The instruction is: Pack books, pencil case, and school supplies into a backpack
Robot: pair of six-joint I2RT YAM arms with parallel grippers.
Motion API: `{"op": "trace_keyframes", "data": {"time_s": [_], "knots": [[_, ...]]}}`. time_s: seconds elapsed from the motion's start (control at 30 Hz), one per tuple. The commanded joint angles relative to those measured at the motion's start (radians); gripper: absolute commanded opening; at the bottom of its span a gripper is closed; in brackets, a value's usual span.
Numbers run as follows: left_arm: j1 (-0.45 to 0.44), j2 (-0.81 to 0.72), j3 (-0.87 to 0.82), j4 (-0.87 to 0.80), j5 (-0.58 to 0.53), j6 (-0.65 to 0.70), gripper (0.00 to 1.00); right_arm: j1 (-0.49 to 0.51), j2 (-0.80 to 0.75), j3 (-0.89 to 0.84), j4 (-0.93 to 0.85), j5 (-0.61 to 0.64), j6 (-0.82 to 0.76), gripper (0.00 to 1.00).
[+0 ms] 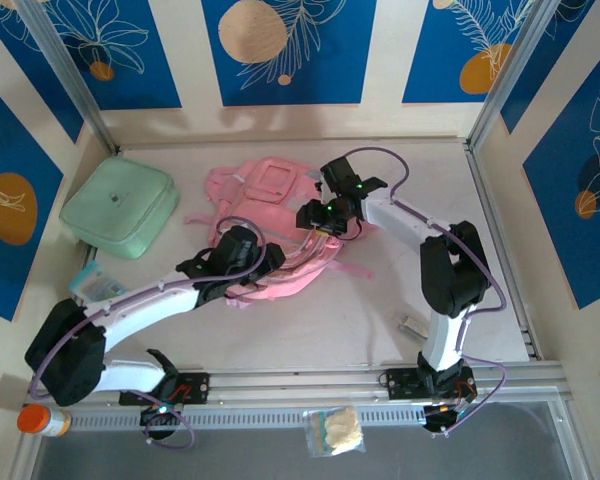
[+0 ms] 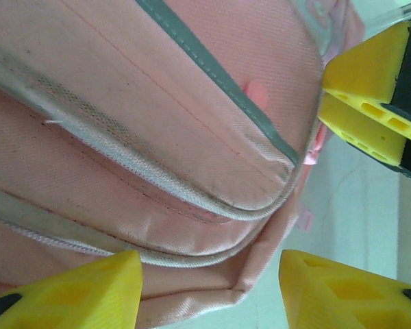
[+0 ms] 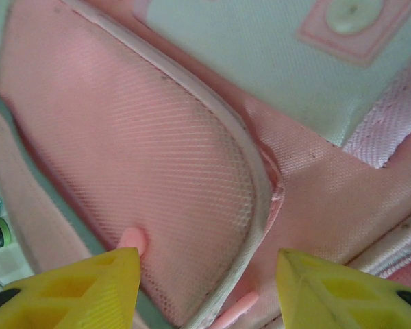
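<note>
a mint green square fabric pouch (image 1: 118, 208) lay flat on the pale tabletop (image 1: 380, 300), far left. an orange-capped bottle (image 1: 42, 420) and a small clear plastic bag (image 1: 335, 431) sat at the near edge.

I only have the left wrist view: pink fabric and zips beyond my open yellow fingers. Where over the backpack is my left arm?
Observer: On the top view, the left arm ends over the near left part of the large pink fabric backpack, which lies flat mid-table.
Operator: What is the right side doing?
Observer: The right wrist view shows the right fingers standing apart, gripping nothing, over a pink mesh pocket of the backpack.
</note>
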Motion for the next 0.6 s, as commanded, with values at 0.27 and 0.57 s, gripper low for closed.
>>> {"op": "trace_keyframes", "data": {"time_s": [0.27,0.57], "knots": [[-0.005,0.026,0.012,-0.011,-0.098,0.053,0.54,-0.014,0.038,0.009,0.027,-0.082,0.05,0.44],[-0.008,0.028,-0.002,0.023,-0.077,0.035,0.5,-0.019,0.069,0.017,0.06,-0.099,0.065,0.22]]}}
